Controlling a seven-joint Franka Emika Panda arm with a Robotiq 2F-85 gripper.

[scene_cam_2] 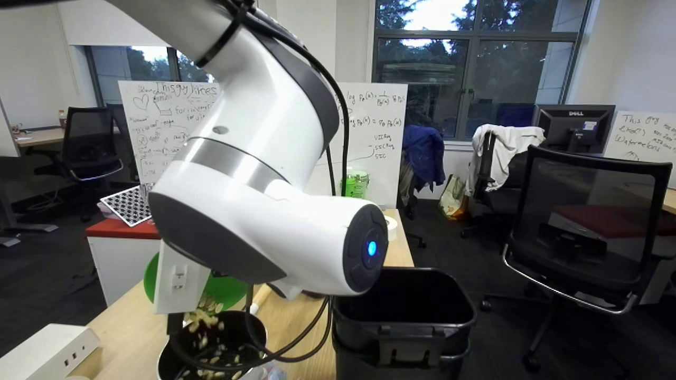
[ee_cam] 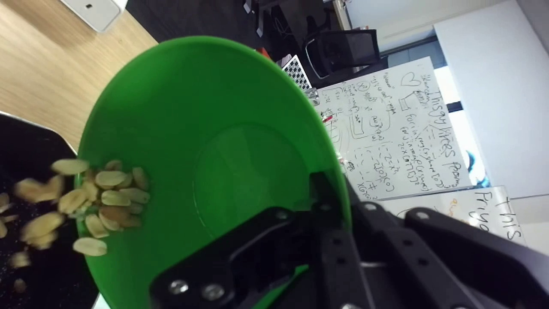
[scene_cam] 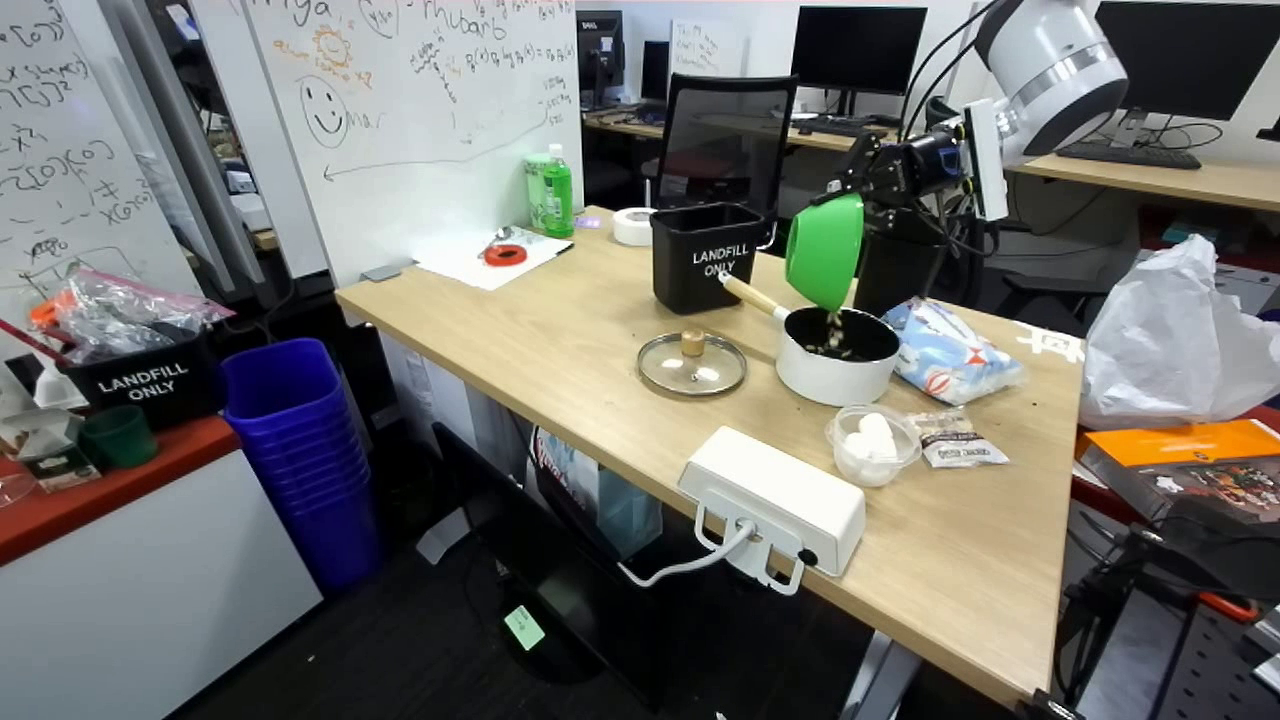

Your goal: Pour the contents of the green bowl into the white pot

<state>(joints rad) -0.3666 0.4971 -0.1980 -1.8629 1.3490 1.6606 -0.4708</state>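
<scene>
My gripper (scene_cam: 848, 185) is shut on the rim of the green bowl (scene_cam: 825, 250). In the wrist view one finger is inside the bowl (ee_cam: 223, 94) and one outside, with the wall between the fingertips (ee_cam: 336, 184). The bowl is tilted steeply above the white pot (scene_cam: 835, 378), its lower rim over the opening. Pale nuts (ee_cam: 113, 189) lie at the low rim and tumble into the dark interior (ee_cam: 34, 146). In an exterior view the arm hides part of the bowl (scene_cam_2: 227, 290), and nuts lie in the pot (scene_cam_2: 235, 323).
A black bin (scene_cam: 705, 258) stands behind the pot's wooden handle (scene_cam: 755, 298). A glass lid (scene_cam: 692, 368) lies beside the pot. A blue-white bag (scene_cam: 950, 355), a small packet (scene_cam: 955, 438), a clear tub of white items (scene_cam: 873, 448) and a white power strip (scene_cam: 775, 490) are nearby.
</scene>
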